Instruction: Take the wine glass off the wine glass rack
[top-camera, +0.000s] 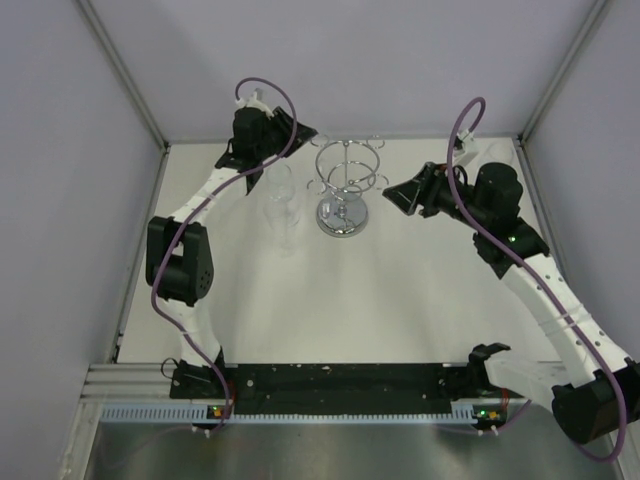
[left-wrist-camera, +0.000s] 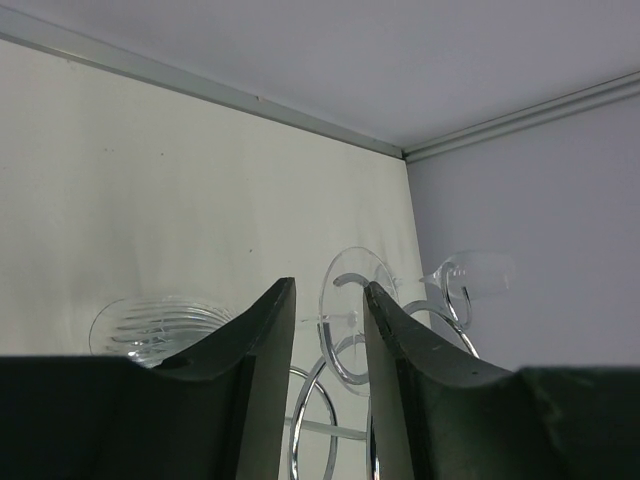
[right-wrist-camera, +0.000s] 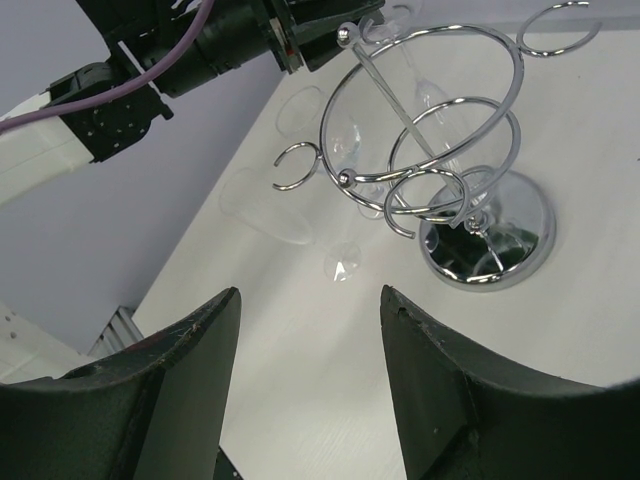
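The chrome wine glass rack stands mid-table, its round base and wire loops showing in the wrist views. A clear wine glass hangs upside down at the rack's left outer loop. Its foot overlaps that loop and its bowl is below. My left gripper is right at the glass. The thin stem crosses the gap of the gripper from finger to finger, and the jaws stand apart without clamping it. My right gripper waits open to the right of the rack, and the gripper holds nothing.
Another clear glass stands on the table to the left of the rack. Grey walls close the table at the back and both sides. A metal rail runs along the near edge by the arm bases.
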